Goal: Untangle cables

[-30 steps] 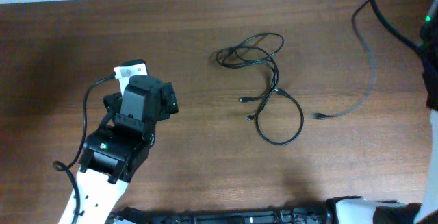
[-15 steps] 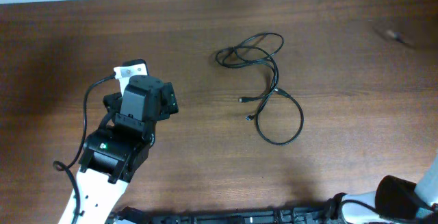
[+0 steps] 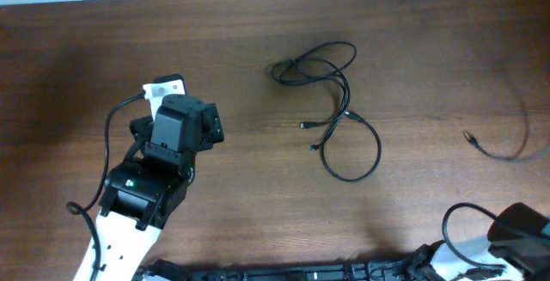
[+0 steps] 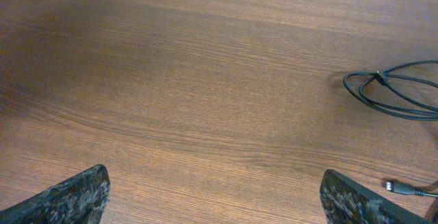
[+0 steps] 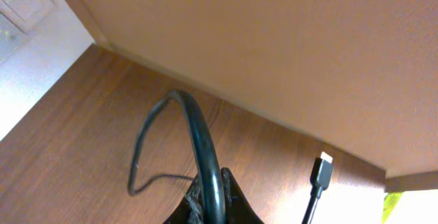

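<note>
Overhead: 1 cable tangle (image 3: 331, 113) mid-counter (image 3: 258, 40), w/ 2 plug ends (image 3: 305, 125) at its lower left; strand count inside unclear. 1 lone cable (image 3: 507, 152), blurred, well right of the tangle. My L arm (image 3: 142, 186) sits far left of the tangle, angled up toward it.

L wrist: my L end effector (image 4: 215, 183) is spread wide, nothing in it; the tangle lies up-right of it.

R wrist: my R end effector (image 5: 211, 209) is clamped tight on 1 held cable (image 5: 195, 125), which arches upward. 1 plug (image 5: 321, 168) hangs just right.
</note>
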Robot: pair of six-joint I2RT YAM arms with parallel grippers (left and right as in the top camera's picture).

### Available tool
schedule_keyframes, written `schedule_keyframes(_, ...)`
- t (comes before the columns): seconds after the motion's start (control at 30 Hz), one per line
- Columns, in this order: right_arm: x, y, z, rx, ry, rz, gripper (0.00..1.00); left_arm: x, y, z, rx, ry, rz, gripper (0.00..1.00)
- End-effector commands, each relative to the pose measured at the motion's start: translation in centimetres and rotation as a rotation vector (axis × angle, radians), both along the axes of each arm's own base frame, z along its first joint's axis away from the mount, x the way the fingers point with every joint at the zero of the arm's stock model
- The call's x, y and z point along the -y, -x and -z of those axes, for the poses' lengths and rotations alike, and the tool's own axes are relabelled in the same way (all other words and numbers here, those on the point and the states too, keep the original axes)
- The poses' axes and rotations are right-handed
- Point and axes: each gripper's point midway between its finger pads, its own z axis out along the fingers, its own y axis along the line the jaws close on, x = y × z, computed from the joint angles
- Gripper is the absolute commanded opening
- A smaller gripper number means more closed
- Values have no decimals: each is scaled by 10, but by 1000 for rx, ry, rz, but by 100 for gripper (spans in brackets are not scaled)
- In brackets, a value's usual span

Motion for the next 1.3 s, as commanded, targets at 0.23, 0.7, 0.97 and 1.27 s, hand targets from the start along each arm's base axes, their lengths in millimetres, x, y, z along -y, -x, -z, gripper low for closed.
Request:
schedule_keyframes(0.23, 6, -4, 15, 31, -75, -6, 4, -1, 0, -2, 2, -4, 10, 99)
schedule_keyframes(0.7, 45, 44, 14, 75, -86, 111, 4, -1, 0, -2, 2, -4, 10, 99)
schedule_keyframes(0.97, 51, 41, 26, 83, -130, 94, 4, 0, 0, -2, 2, -4, 10, 99)
schedule_keyframes(1.27, 73, 20, 109, -30, -307, 91, 4, -1, 0, -2, 2, -4, 10, 99)
